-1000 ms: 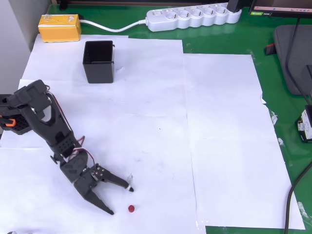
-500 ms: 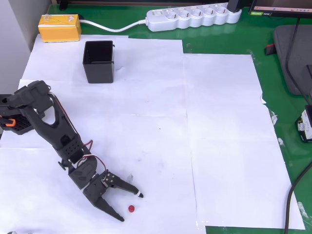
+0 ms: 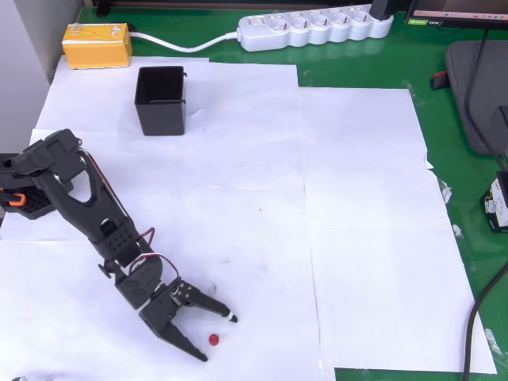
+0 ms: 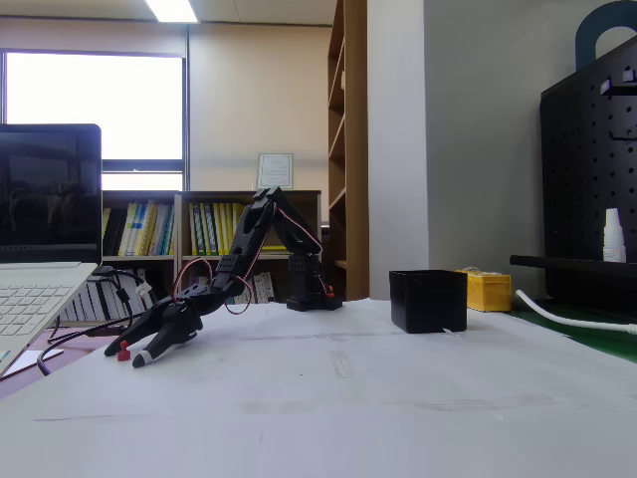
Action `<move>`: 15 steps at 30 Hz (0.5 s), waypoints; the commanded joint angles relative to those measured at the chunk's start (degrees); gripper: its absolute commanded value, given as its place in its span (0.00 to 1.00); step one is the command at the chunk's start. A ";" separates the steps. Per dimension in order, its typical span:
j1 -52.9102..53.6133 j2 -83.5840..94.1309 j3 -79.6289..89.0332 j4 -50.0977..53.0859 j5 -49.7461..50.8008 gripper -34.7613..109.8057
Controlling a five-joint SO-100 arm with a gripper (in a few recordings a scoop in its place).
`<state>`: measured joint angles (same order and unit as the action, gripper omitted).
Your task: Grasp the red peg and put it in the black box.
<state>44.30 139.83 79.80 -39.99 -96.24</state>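
Peg between open pincer fingertips, untouched.

In the fixed view the red peg is fully visible between the open fingertips; there is no contact.

Your gripper has slid forward and lower since a second ago, jaws still spread. The red peg, which lay ahead of the fingertips before, now sits between the two fingers.
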 commanded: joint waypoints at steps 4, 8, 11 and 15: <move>-0.70 0.18 1.49 0.09 -1.58 0.46; -0.79 0.18 1.32 -0.26 -1.76 0.46; -0.88 -0.35 0.44 0.00 -1.76 0.46; -0.97 -1.76 -2.11 -0.09 -2.11 0.46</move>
<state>44.21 139.75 78.93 -40.25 -96.86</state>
